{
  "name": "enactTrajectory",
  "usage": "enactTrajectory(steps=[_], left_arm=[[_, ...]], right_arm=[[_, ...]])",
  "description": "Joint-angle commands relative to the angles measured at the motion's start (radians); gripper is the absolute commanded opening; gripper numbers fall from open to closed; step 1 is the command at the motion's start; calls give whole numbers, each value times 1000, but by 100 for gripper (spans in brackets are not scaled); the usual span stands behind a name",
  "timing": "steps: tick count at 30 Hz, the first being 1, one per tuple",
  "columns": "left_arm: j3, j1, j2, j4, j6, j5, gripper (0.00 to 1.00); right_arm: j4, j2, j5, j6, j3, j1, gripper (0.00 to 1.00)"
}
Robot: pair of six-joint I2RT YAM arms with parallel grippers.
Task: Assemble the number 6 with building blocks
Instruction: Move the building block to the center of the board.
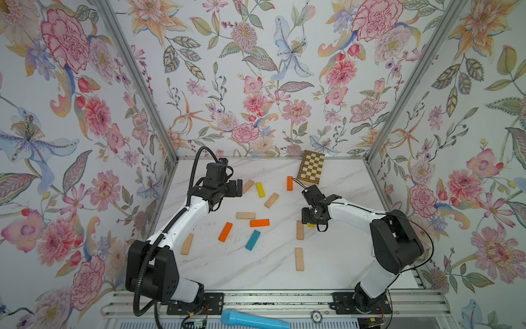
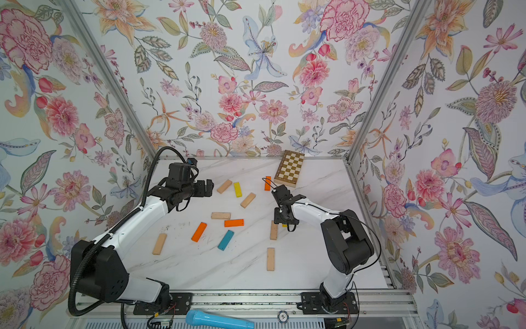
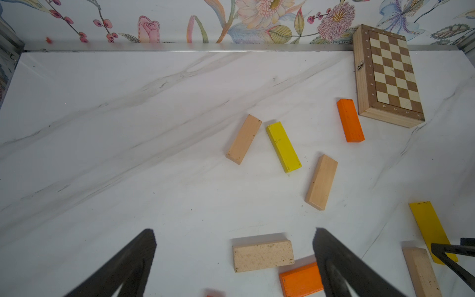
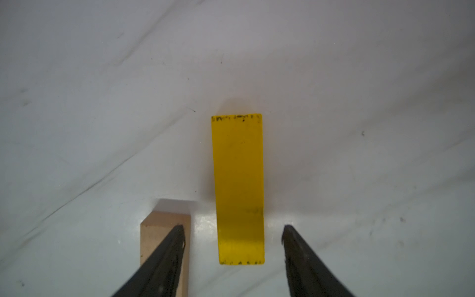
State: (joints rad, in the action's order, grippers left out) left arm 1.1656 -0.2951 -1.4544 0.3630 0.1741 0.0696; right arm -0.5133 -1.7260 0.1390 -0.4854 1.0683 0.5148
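Marble table (image 1: 336, 273) is bounded by aluminium rails (image 1: 256, 157) at 9, 12 and 3 o'clock and by a slotted base rail at 6. The building blocks (image 1: 245, 215) lie flat and loose across its middle, not joined into any digit.

At 8 o'clock a lone beige block (image 1: 187, 244) lies close beside the left forearm. The left gripper (image 3: 234, 231) hangs over the 10 o'clock area, jaws spread wide and holding nothing. From 9 round to 12 o'clock the marble beyond it is bare. Toward the centre lie a slanted orange block (image 1: 225, 232) and a teal block (image 1: 252, 240), near each other but apart. Between the arm bases at 6 o'clock runs a bare strip.

Right of centre, two beige blocks lie in line with a gap between them: the farther beige block (image 1: 300, 230) and the nearer beige block (image 1: 299, 259). The right gripper (image 4: 232, 228) points down just to the 3 o'clock side of the farther one. Its jaws stand a little wider than a yellow block (image 4: 237, 187) and sit astride it, with marble showing on both sides, so they grip nothing. Bare marble lies at 2 o'clock, between arm and rail.

At 1 o'clock a chequered board (image 1: 310, 168) lies against the back rail, with a far orange block (image 1: 289, 183) just beside its near corner. Small letters and numerals line the board's frame, too small to read surely. Outside the 6 o'clock rail, a round token (image 1: 315, 316) bears a mark I cannot read.
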Motion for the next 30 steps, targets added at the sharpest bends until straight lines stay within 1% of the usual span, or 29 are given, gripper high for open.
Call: enactTrajectory(steps=[1,4,14,19,21,30], left_arm=[[14,-9,-14,13,-19,-1,99],[15,-9,-18,14,-21,1,99],[19,-10,-23,16,-21,1,99],[20,-10,-28,20,-22,2,99],[22,-10,-27,21,-25,1,99],[28,-10,-32,24,-27,6,99]], right_arm=[[-37,-21,-6,30,30,-17,59],[-37,-29,-12,41,38,-28,55],[-42,-53,-12,65,66,-41,53],[-42,-80,-28,76,82,-42,48],[-42,-92,-26,88,89,-45,48],[-44,-132,-43,124,130,-66,36]])
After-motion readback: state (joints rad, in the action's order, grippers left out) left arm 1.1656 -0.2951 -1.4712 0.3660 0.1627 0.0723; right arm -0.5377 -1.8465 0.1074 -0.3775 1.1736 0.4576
